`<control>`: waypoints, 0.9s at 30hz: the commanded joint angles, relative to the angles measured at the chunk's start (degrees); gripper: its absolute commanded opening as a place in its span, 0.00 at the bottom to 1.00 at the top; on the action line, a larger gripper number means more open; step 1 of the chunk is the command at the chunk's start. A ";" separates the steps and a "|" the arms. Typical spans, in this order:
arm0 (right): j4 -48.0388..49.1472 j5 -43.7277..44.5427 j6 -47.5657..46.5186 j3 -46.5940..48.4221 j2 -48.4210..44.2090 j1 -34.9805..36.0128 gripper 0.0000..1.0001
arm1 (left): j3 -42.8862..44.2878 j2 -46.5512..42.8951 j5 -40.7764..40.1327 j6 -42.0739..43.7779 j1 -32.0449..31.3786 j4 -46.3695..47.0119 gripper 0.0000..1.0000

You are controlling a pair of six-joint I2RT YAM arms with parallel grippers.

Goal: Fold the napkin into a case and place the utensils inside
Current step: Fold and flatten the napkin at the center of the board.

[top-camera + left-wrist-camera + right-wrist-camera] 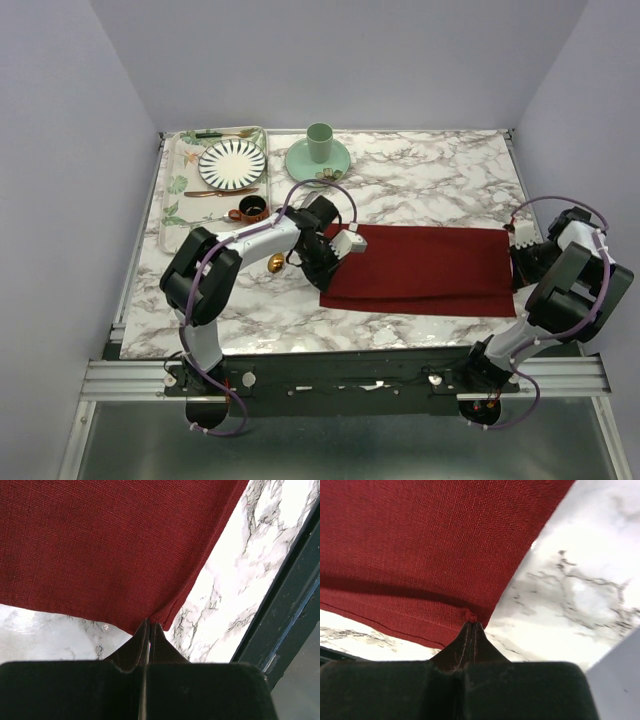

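Note:
The dark red napkin point(420, 268) lies flat on the marble table as a wide rectangle. My left gripper point(325, 283) is at its near-left corner, and in the left wrist view the gripper point(150, 625) is shut with that corner of the napkin point(100, 545) caught at its tips. My right gripper point(515, 263) is at the right edge. In the right wrist view the gripper point(473, 625) is shut on a puckered bit of the napkin point(430, 540) by a corner. A gold spoon point(276, 263) shows just left of my left gripper. The knife is hidden.
A floral tray point(172, 190) at the back left holds a striped plate point(232, 163), a green-handled utensil point(222, 134) and a brown-gold utensil point(215, 192). A small brown cup point(252, 208) stands on the tray. A green cup on a saucer point(319, 148) is behind the napkin.

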 commanded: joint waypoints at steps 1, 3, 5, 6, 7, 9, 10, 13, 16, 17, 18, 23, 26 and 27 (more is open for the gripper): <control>-4.74 -1.52 -0.28 4.01 -4.05 -0.53 0.01 | 2.55 -3.01 -0.99 -0.01 0.04 -1.86 0.00; -6.15 -1.78 -0.63 4.01 -5.02 -0.53 0.01 | 2.73 -4.33 -0.91 -0.09 0.04 -2.65 0.00; -7.03 -1.78 -1.07 3.75 -6.43 -0.53 0.01 | 2.73 -5.56 -0.90 -0.18 0.04 -3.18 0.00; -7.82 -1.78 -1.24 3.57 -6.96 -0.53 0.01 | 2.73 -6.00 -0.90 -0.10 0.04 -3.61 0.00; -8.26 -1.87 -1.42 3.22 -7.40 -0.53 0.01 | 2.47 -6.27 -0.99 0.08 0.04 -3.71 0.00; -8.61 -1.61 -1.51 2.52 -8.63 -0.53 0.01 | 2.12 -6.97 -1.08 0.34 0.04 -4.41 0.00; -8.70 -1.52 -1.68 2.17 -8.98 -0.53 0.01 | 1.59 -7.06 -1.17 0.52 -0.04 -4.50 0.00; -8.27 -0.64 -2.04 0.06 -9.86 -0.53 0.01 | 0.63 -7.50 -1.52 0.70 0.04 -4.32 0.00; -6.78 0.06 -2.21 -2.31 -9.95 -0.62 0.01 | -0.08 -7.33 -1.17 0.17 0.04 -3.36 0.00; -6.25 0.32 -2.13 -2.75 -9.69 -0.62 0.01 | -0.25 -6.80 -1.08 0.00 -0.04 -3.01 0.00; -5.03 0.50 -1.86 -3.45 -9.25 -0.62 0.01 | -0.43 -6.62 -0.99 -0.09 -0.05 -2.48 0.00; -0.01 2.52 -0.81 -4.95 -4.60 -0.62 0.01 | -1.75 -3.91 -0.90 -0.45 -0.05 -0.54 0.00; 1.31 2.70 -0.02 -4.60 -2.40 -0.62 0.01 | -2.01 -2.76 -0.91 -0.71 -0.05 0.42 0.00; 1.58 2.61 0.07 -4.51 -2.22 -0.62 0.01 | -2.19 -2.49 -0.90 -0.71 -0.05 0.60 0.00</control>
